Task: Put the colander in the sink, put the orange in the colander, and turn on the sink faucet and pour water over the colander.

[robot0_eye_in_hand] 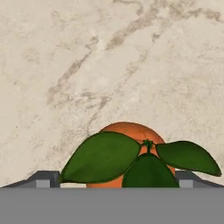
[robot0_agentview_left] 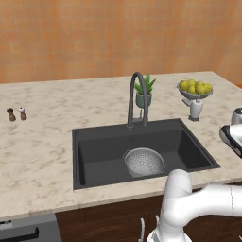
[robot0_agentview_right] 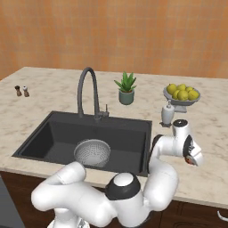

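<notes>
In the hand view the two dark fingertips (robot0_eye_in_hand: pixel 43 179) stand far apart at the bottom corners, spread wide, and the orange (robot0_eye_in_hand: pixel 127 131) sits between them on the pale marble counter (robot0_eye_in_hand: pixel 109 57) — three green leaves fan across its near face. Whether either tip touches the fruit cannot be told. The gripper (robot0_eye_in_hand: pixel 117 181) points down at the countertop here, jaws open around the orange.

In the right base view the hand is lowered over the counter to the right of the sink (robot0_agentview_right: pixel 53 133), and a sliver of orange (robot0_agentview_right: pixel 190 161) shows under it. The colander (robot0_agentview_right: pixel 91 152) already rests inside the basin, near the front wall, upright with its perforated bowl facing up. Behind the basin the sink faucet (robot0_agentview_right: pixel 87 91) arches over its rear edge.

Further back stand a small potted plant (robot0_agentview_right: pixel 126 89), a white soap dispenser (robot0_agentview_right: pixel 168 113) and a footed bowl of yellow fruit (robot0_agentview_right: pixel 181 94) — and, far to the left, two little shakers (robot0_agentview_right: pixel 22 91).
</notes>
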